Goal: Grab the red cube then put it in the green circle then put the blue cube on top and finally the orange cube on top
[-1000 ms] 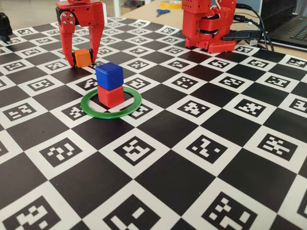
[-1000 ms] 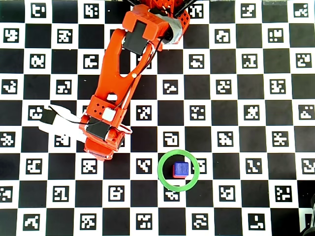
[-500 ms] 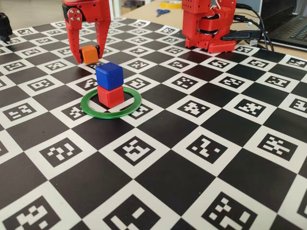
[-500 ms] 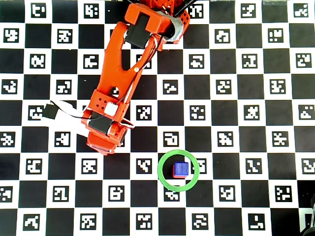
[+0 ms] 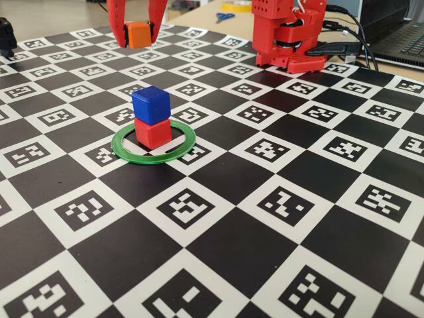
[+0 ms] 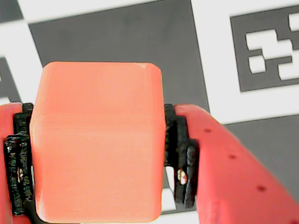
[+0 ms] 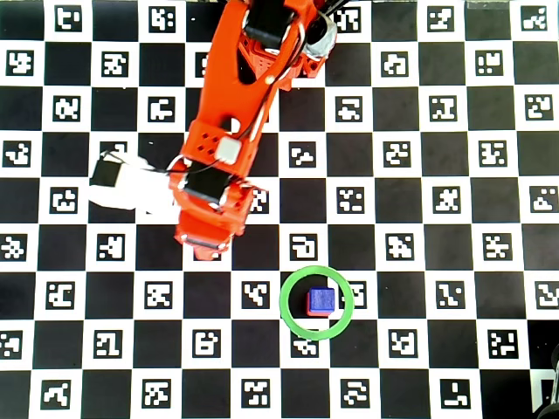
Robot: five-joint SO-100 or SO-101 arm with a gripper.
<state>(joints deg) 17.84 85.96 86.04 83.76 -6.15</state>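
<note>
Toward the bench's far edge, the gripper holds the orange cube clamped, raised. Nearer, the blue cube already sits atop the red cube inside the green circle; only the orange remains.

A black-and-white checkered marker board covered the worktop, whose pale wood showed beyond the board's far edge in the fixed view. Blue-handled scissors and a yellow tape roll lay there; a dark laptop sat at right under even, bright light.
</note>
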